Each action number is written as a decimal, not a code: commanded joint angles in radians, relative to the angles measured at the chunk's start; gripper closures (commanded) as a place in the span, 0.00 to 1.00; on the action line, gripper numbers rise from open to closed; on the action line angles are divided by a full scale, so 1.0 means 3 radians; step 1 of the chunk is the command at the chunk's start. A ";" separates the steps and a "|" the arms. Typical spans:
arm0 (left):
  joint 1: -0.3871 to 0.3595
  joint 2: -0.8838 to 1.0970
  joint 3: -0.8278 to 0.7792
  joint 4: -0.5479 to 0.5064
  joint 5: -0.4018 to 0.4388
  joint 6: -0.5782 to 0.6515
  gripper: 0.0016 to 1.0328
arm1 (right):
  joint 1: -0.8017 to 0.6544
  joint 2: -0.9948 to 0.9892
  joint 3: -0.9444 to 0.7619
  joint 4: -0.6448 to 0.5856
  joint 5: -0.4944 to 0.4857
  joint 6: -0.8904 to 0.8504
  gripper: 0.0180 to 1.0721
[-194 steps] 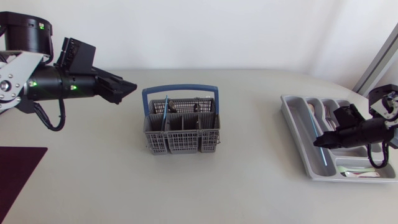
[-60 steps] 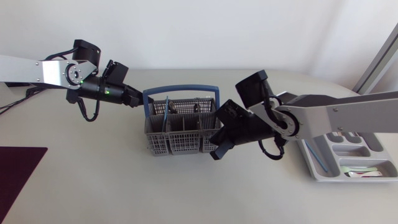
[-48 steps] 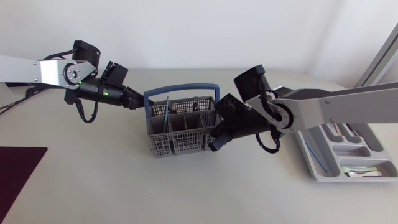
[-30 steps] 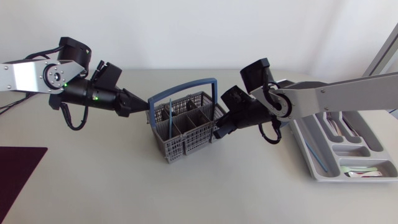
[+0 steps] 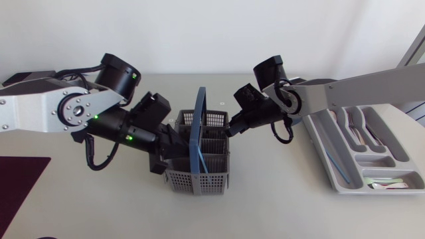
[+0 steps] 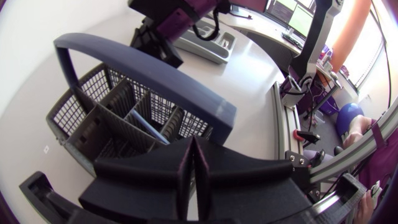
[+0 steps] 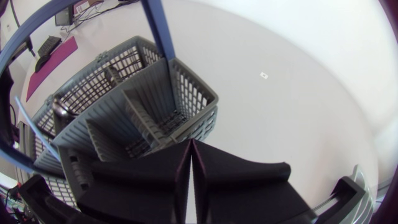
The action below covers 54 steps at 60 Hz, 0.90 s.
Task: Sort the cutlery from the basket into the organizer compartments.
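The grey cutlery basket (image 5: 202,159) with its blue handle (image 5: 198,129) stands mid-table, turned so the handle runs front to back. My left gripper (image 5: 176,146) is shut and empty, its tips over the basket's left compartments. My right gripper (image 5: 229,131), also shut and empty, touches the basket's far right corner. In the left wrist view the basket (image 6: 99,118) lies just ahead of the shut fingers (image 6: 180,174), with a blue-handled piece (image 6: 149,127) inside. The right wrist view shows the basket (image 7: 130,112) ahead of that gripper (image 7: 190,158). The grey organizer (image 5: 319,143) sits at the right.
The organizer holds a blue-handled piece (image 5: 342,166) and other cutlery (image 5: 385,186) in separate compartments. A dark purple mat (image 5: 16,189) lies at the front left corner. Open tabletop lies in front of the basket.
The basket has turned about a quarter turn and slid toward the table's front. My left gripper swung right and forward over it; my right gripper moved from the organizer to its far right corner.
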 commanded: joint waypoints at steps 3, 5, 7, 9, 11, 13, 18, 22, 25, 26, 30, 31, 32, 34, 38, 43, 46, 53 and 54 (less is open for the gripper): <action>-0.0182 -0.0032 -0.0016 -0.0029 -0.0092 -0.0120 0.97 | 0.0025 0.0115 0.0148 -0.0022 -0.0025 0.0118 0.94; -0.0177 -0.0052 -0.0016 -0.0034 -0.0107 -0.0125 0.97 | 0.0020 0.0095 0.0138 -0.0028 -0.0025 0.0123 0.94; -0.0141 -0.0093 -0.0016 -0.0034 -0.0113 -0.0125 0.97 | 0.0004 0.0039 0.0102 -0.0038 -0.0025 0.0118 0.94; -0.0070 -0.0134 -0.0021 -0.0034 -0.0113 -0.0114 0.97 | -0.0011 -0.0033 0.0046 -0.0043 -0.0025 0.0108 0.94; 0.0053 -0.0190 -0.0011 -0.0039 -0.0113 -0.0099 0.97 | -0.0021 -0.0120 -0.0015 -0.0068 -0.0025 0.0103 0.94; 0.0170 -0.0216 -0.0001 -0.0055 -0.0113 -0.0089 0.97 | -0.0032 -0.0222 -0.0092 -0.0084 -0.0056 0.0087 0.94; 0.0462 -0.0241 0.0030 -0.0055 -0.0107 -0.0017 0.97 | -0.0032 -0.0519 -0.0301 -0.0166 -0.0066 0.0031 0.94; 0.0646 -0.0170 0.0071 -0.0029 -0.0097 0.0029 0.97 | -0.0032 -0.0759 -0.0434 -0.0258 -0.0076 -0.0010 0.94; 0.0753 -0.0052 0.0117 0.0037 -0.0097 0.0029 0.97 | -0.0032 -0.0953 -0.0532 -0.0360 -0.0128 -0.0035 0.94; 0.0794 -0.0001 0.0132 0.0073 -0.0092 0.0029 0.97 | -0.0032 -0.1015 -0.0562 -0.0396 -0.0148 -0.0051 0.94; 0.0876 0.0188 0.0173 0.0262 -0.0092 0.0018 0.97 | -0.0032 -0.1265 -0.0680 -0.0554 -0.0240 -0.0102 0.94; 0.0886 0.0234 0.0189 0.0308 -0.0092 0.0008 0.97 | -0.0032 -0.1316 -0.0705 -0.0585 -0.0281 -0.0107 0.94; 0.0902 0.0291 0.0209 0.0344 -0.0092 -0.0002 0.97 | -0.0032 -0.1362 -0.0721 -0.0626 -0.0301 -0.0112 0.94; 0.0948 0.0393 0.0265 0.0400 -0.0092 -0.0002 0.97 | -0.0032 -0.1455 -0.0762 -0.0723 -0.0353 -0.0153 0.94; 0.0973 0.0602 0.0393 0.0498 -0.0092 -0.0028 0.97 | -0.0021 -0.1598 -0.0838 -0.0866 -0.0439 -0.0204 0.94; 0.1019 0.0853 0.0608 0.0579 -0.0092 -0.0104 0.97 | 0.0025 -0.1736 -0.0925 -0.1045 -0.0470 -0.0291 0.94; 0.1055 0.0986 0.0741 0.0610 -0.0092 -0.0145 0.97 | 0.0081 -0.1818 -0.0992 -0.1122 -0.0491 -0.0322 0.94; 0.1096 0.1242 0.0976 0.0794 -0.0092 -0.0299 0.97 | 0.0153 -0.1920 -0.1068 -0.1270 -0.0593 -0.0373 0.94; 0.1101 0.1272 0.1007 0.0820 -0.0092 -0.0314 0.97 | 0.0178 -0.1930 -0.1084 -0.1296 -0.0598 -0.0378 0.94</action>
